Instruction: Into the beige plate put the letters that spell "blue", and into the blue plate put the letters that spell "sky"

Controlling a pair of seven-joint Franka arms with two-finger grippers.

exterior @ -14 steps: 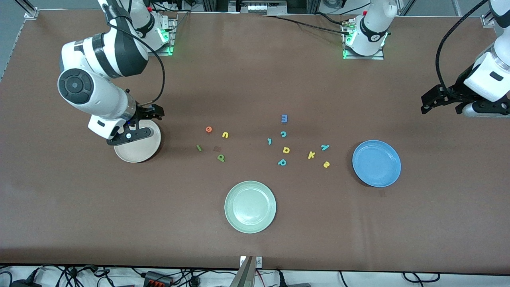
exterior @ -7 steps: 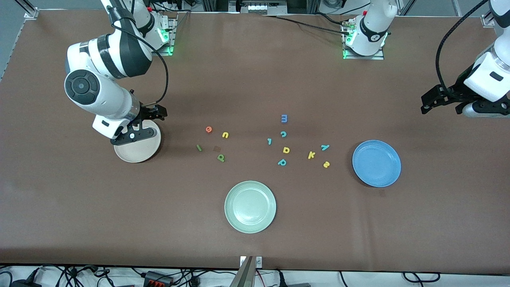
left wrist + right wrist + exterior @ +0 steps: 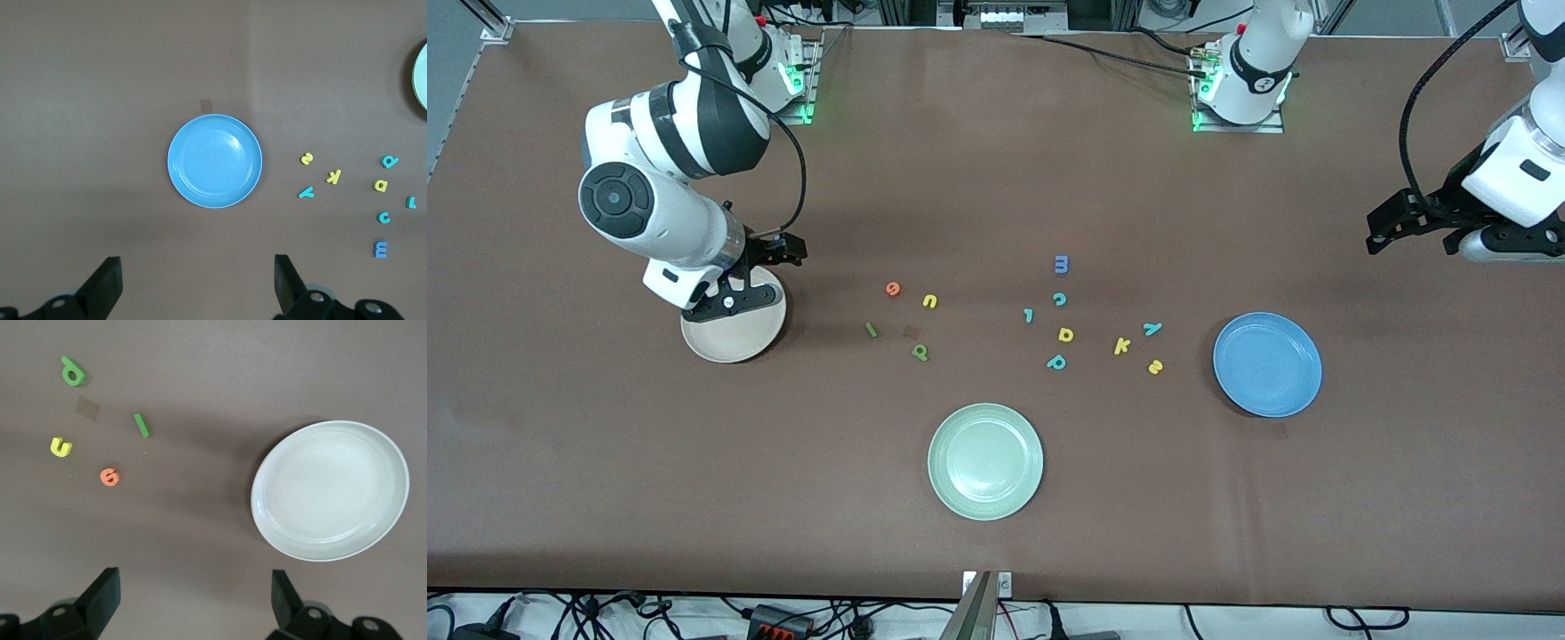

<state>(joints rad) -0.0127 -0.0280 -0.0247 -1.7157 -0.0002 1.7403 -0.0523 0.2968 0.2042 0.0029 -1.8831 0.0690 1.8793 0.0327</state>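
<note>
The beige plate (image 3: 734,345) lies toward the right arm's end, and my right gripper (image 3: 731,300) hovers open over its rim with nothing between the fingers. Beside it lie the orange "e" (image 3: 893,288), yellow "u" (image 3: 930,301), dark green "l" (image 3: 871,330) and green "p" (image 3: 920,352). The right wrist view shows the beige plate (image 3: 330,490) and the "e" (image 3: 109,477). Yellow "s" (image 3: 1155,366), yellow "k" (image 3: 1121,346) and teal "y" (image 3: 1152,329) lie next to the blue plate (image 3: 1267,364). My left gripper (image 3: 1392,227) waits open, high over the left arm's end. Its wrist view shows the blue plate (image 3: 215,161).
A pale green plate (image 3: 985,460) sits nearest the front camera. Mid-table lie a blue "m" (image 3: 1061,264), teal "c" (image 3: 1059,299), small teal hooked piece (image 3: 1029,315), yellow "d" (image 3: 1065,334) and teal "p" (image 3: 1056,362). A small dark patch (image 3: 911,332) marks the cloth.
The right arm has shifted a little toward the middle of the table, its gripper still open over the beige plate's rim. The left arm has not moved.
</note>
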